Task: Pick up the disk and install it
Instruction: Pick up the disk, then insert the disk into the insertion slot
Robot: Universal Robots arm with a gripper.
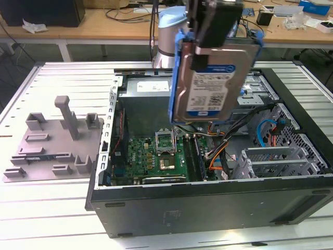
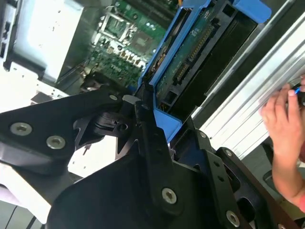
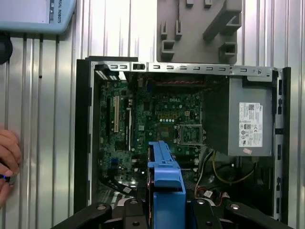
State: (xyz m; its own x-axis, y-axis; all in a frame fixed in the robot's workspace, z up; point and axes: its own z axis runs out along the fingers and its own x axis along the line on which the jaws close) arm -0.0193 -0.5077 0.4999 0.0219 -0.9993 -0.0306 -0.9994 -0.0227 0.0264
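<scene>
The hand (image 1: 212,36) closed on the top edge of the disk (image 1: 210,83), held nearly upright in the air over the motherboard (image 1: 158,153) of the open computer case (image 1: 208,205) that lies on the slatted counter (image 1: 47,213).

The arm (image 1: 167,36) rises upright in the exterior view, with its pale blue joint just behind the wrist. The gripper (image 1: 208,36) is held high and points straight down. Its black fingers (image 2: 150,143) are closed from both sides on the top edge of the disk (image 1: 213,78), which hangs on edge beneath them. In both wrist views the finger linkages spread out on either side of the clamped edge
</scene>
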